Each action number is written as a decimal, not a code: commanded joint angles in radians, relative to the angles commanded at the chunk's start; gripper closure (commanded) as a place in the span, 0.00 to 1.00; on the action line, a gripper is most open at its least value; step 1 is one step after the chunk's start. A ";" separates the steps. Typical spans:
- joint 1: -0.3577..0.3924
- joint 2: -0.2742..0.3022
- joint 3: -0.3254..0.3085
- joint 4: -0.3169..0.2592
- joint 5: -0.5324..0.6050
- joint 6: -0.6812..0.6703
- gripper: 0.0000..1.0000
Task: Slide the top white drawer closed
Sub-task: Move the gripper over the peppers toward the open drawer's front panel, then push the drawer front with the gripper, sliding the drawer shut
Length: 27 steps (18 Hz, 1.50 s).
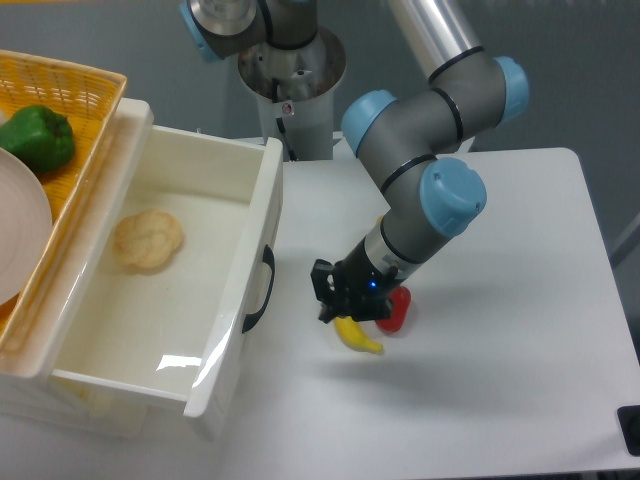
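The top white drawer (160, 300) stands pulled far out of its cabinet at the left, its black curved handle (259, 290) facing right. A bread roll (148, 240) lies inside it. My gripper (333, 296) hovers well above the table just right of the handle, a short gap away from the drawer front. It is dark and seen end-on, so whether its fingers are apart does not show. Nothing appears held in it.
Under the wrist lie a yellow banana (358, 336) and a red pepper (397, 310), both partly hidden. On the cabinet top stands a yellow wicker basket (70, 90) with a green pepper (38, 138) and a white plate (20, 235). The arm's base (292, 70) rises behind.
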 joint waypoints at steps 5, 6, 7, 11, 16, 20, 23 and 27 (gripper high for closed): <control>-0.002 0.009 0.000 -0.038 -0.046 -0.003 0.84; -0.003 0.009 0.000 -0.043 -0.046 -0.003 0.84; -0.006 0.009 0.000 -0.046 -0.046 -0.003 0.84; -0.011 0.009 0.000 -0.046 -0.048 -0.017 0.84; -0.018 0.025 0.000 -0.052 -0.049 -0.020 0.84; -0.032 0.038 0.000 -0.055 -0.055 -0.026 0.83; -0.044 0.038 0.000 -0.055 -0.055 -0.028 0.83; -0.057 0.046 0.000 -0.055 -0.055 -0.043 0.82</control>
